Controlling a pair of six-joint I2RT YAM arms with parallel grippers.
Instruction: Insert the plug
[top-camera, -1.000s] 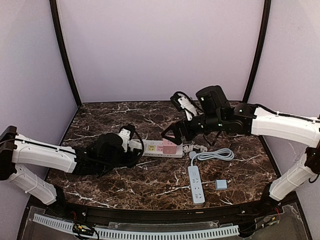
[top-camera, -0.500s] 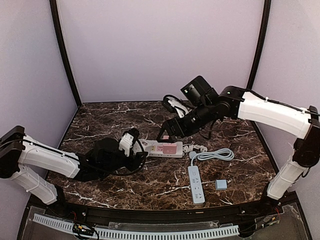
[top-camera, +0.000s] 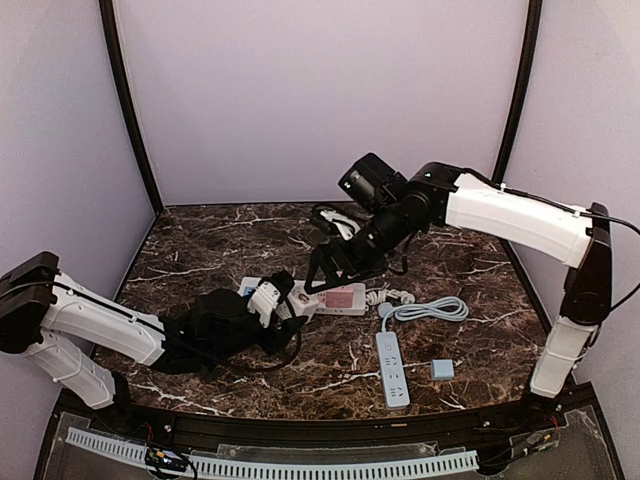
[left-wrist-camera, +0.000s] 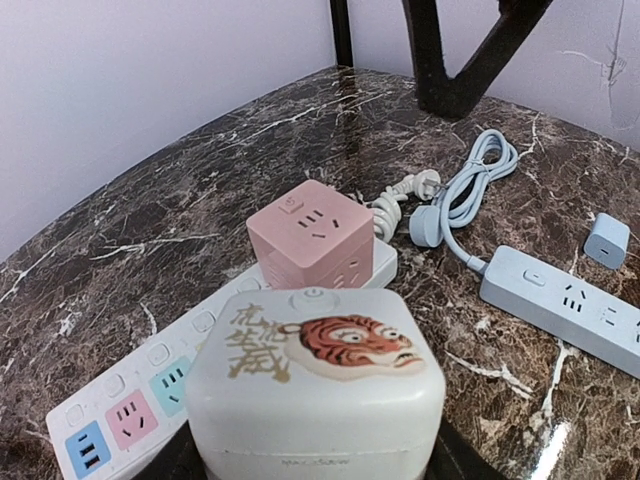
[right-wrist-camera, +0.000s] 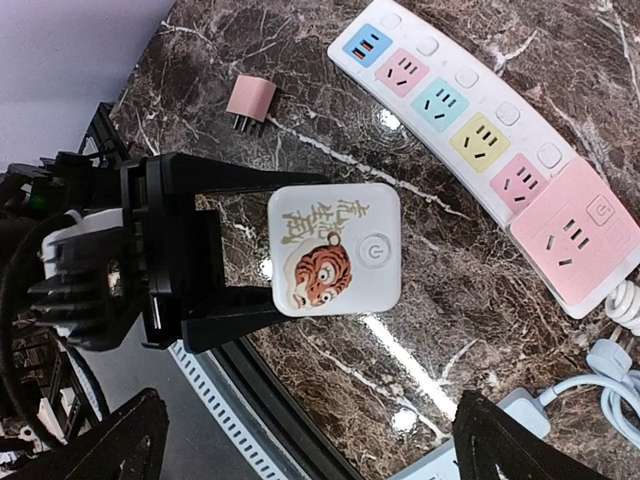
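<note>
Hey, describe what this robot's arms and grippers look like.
The left arm and right arm both have smooth white shell segments joined by black joints and black wrists. Thin black cables run alongside them. The fingers are flat, angular and matte black.

Quick rundown of my two arms, since people asked. Both the left arm (top-camera: 100, 320) and the right arm (top-camera: 510, 215) have smooth white shells on the long links, with chunky black joints in between. Just behind each claw the wrist goes all black, and the right one has a boxy black block (top-camera: 365, 180) on it. My left claw (right-wrist-camera: 295, 245) has flat matte black fingers (right-wrist-camera: 230, 185) with angular edges. Right behind them sits a pale grey-white motor housing (right-wrist-camera: 75, 265) with thin black cables around it. My right claw (top-camera: 322, 275) has the same black wedges. Further back from it, a thin black cable (top-camera: 615, 222) runs off the white shell.
</note>
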